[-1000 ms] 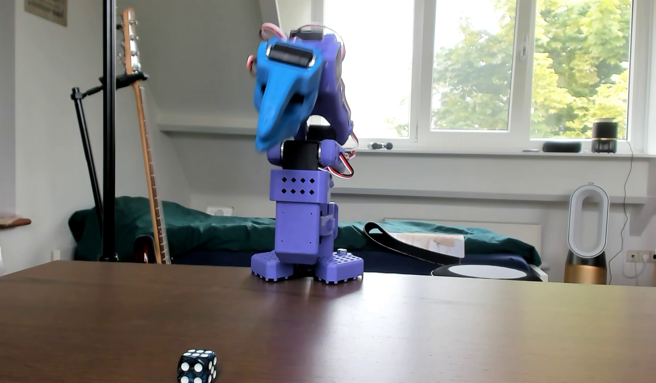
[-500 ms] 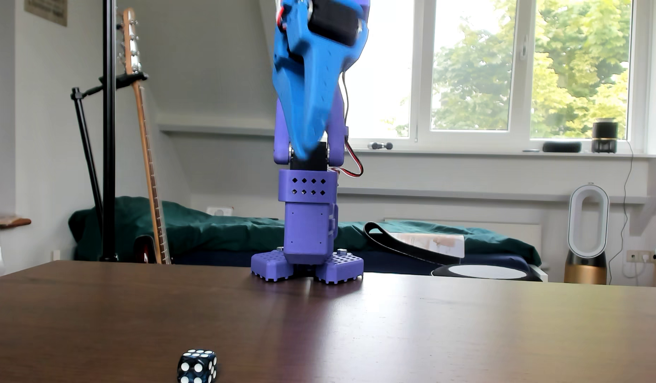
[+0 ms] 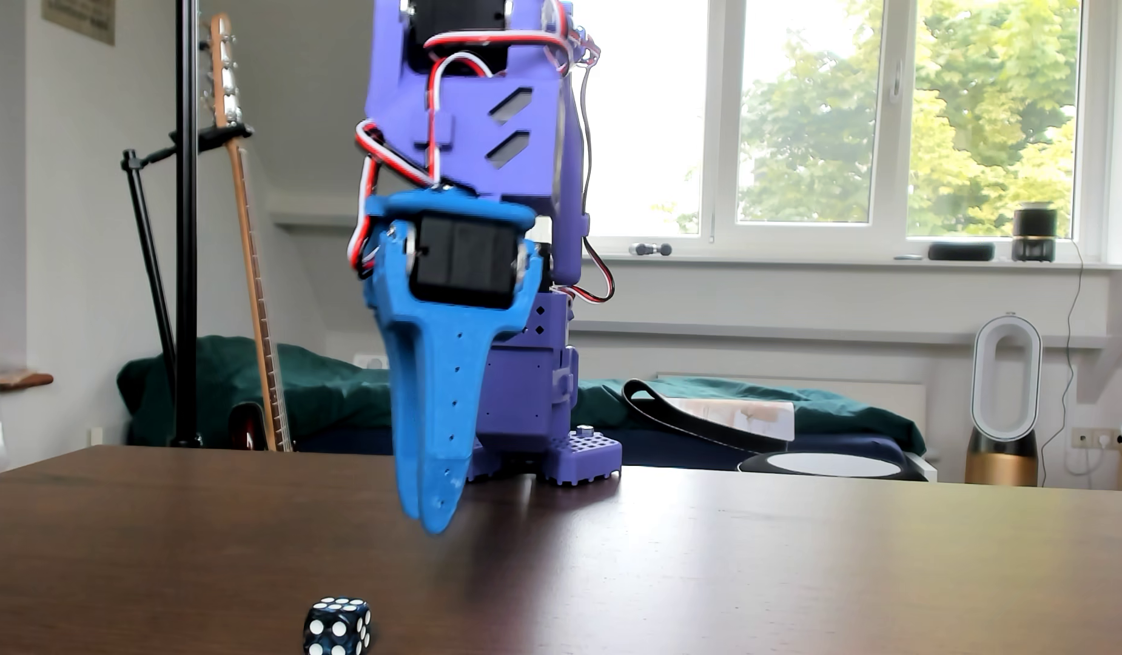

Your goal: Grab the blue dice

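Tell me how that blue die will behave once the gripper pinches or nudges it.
The blue die looks hard and glossy, so it would probably stay rigid but could slip from the gripper. Its rounded corners suggest a nudge may tumble it across the smooth table. Being tiny, it is likely light.

A dark brown wooden table [image 3: 798, 567] is filling the lower part of the view. The blue dice [image 3: 337, 625] is sitting near its front edge, six pips seemingly upward, and the arm's purple base [image 3: 580, 456] is standing farther back.
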Robot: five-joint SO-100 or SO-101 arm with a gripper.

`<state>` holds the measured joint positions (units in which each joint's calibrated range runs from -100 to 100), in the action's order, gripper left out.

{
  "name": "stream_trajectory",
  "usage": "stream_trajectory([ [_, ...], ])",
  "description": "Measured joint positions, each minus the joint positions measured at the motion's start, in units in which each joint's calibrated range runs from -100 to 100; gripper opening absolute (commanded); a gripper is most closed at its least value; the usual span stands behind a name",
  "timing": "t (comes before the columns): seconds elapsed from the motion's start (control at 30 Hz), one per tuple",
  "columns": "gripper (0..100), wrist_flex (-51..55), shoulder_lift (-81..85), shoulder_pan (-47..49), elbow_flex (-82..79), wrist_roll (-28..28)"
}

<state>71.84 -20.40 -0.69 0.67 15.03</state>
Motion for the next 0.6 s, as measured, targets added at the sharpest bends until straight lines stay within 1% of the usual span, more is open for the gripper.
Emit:
stream_trajectory([
  [0.3, 26, 0.0, -1.34, -1.06, 2.06, 0.73],
  [0.6, 25, 0.0, -10.37, -2.03, 8.25, 0.94],
])
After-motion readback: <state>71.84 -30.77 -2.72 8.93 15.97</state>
